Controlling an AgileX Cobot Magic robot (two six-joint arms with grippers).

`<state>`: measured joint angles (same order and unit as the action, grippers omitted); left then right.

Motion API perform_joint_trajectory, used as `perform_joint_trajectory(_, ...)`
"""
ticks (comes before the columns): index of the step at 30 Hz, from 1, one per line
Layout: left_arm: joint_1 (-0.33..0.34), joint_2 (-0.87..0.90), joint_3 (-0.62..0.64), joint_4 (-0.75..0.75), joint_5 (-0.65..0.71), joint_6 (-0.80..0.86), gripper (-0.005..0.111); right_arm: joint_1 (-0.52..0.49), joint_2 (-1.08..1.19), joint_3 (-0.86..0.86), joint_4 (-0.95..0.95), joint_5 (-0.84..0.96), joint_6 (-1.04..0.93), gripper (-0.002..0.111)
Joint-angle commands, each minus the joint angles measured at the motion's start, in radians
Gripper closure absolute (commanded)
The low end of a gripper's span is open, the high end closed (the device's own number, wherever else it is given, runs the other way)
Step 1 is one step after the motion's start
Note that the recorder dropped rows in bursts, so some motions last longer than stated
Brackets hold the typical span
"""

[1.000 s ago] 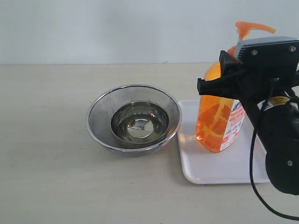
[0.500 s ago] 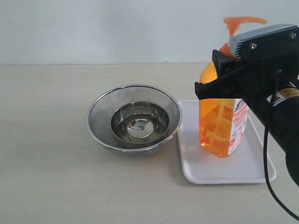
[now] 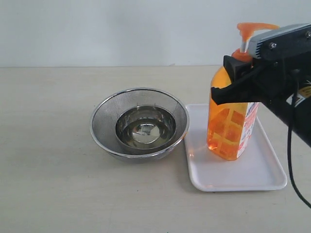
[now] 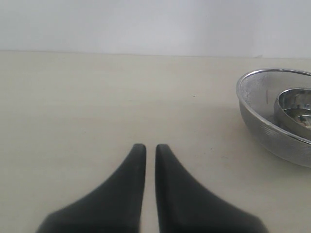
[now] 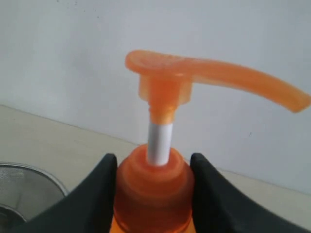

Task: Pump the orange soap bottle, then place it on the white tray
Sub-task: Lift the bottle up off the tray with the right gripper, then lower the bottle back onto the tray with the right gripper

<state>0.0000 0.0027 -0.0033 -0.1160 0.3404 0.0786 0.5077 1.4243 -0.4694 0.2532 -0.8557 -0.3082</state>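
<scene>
The orange soap bottle [image 3: 228, 131] hangs slightly tilted over the white tray [image 3: 262, 177], and I cannot tell whether its base touches. The right gripper [image 5: 153, 189] is clamped on its neck. Better to bring it upright and seat it flat before letting go. The left gripper [image 4: 146, 150] is closed and empty, near the steel mesh bowl [image 3: 104, 121]

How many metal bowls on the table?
2. The mesh bowl sits left of the white tray; a smaller steel bowl is nested inside it. No others visible.
</scene>
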Motion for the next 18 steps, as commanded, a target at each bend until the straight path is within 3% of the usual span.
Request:
perform_joint_trajectory(1, 0.000, -0.003, 0.003, -0.007, -0.002, -0.003, 0.100, -0.097, -0.054, -0.028, -0.240, -0.014, 0.157, 0.108)
perform_joint_trajectory(12, 0.000, -0.003, 0.003, -0.007, -0.002, -0.003, 0.100, -0.285, -0.070, -0.148, -0.825, 0.137, 0.612, 0.108)
perform_joint_trajectory(18, 0.000, -0.003, 0.003, -0.007, -0.002, -0.003, 0.100, -0.491, -0.070, -0.183, -1.255, -0.036, 0.979, 0.108)
